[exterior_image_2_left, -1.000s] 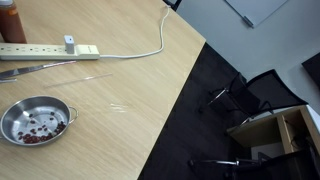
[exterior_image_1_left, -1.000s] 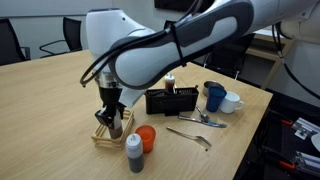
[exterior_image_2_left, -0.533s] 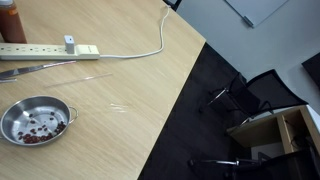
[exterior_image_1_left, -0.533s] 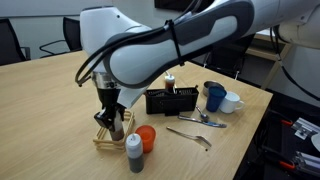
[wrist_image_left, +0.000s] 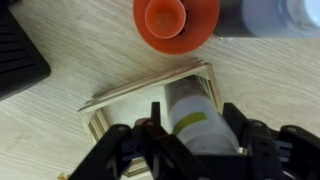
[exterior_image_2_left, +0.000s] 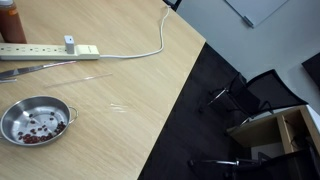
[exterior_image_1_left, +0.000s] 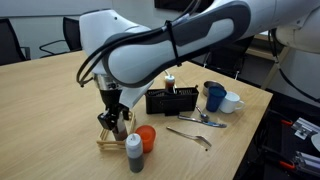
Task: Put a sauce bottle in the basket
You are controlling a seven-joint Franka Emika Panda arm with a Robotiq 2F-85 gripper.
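Note:
In the wrist view my gripper (wrist_image_left: 193,130) is opening around the sauce bottle (wrist_image_left: 200,112), whose pale body has a yellow mark. The bottle stands inside the light wooden basket (wrist_image_left: 140,88), with my fingers on both of its sides. In an exterior view the gripper (exterior_image_1_left: 114,124) reaches down into the basket (exterior_image_1_left: 105,141) near the table's front. The bottle's upper part is hidden by my fingers.
An orange cup (exterior_image_1_left: 146,138) and a dark bottle with a white cap (exterior_image_1_left: 134,152) stand right beside the basket. A black box (exterior_image_1_left: 172,100), a blue mug (exterior_image_1_left: 214,96), a white cup (exterior_image_1_left: 232,102) and cutlery (exterior_image_1_left: 200,120) lie further back. A metal bowl (exterior_image_2_left: 35,120) and a power strip (exterior_image_2_left: 50,50) are in an exterior view.
The arm has shifted very slightly. The gripper stays around the bottle in the basket.

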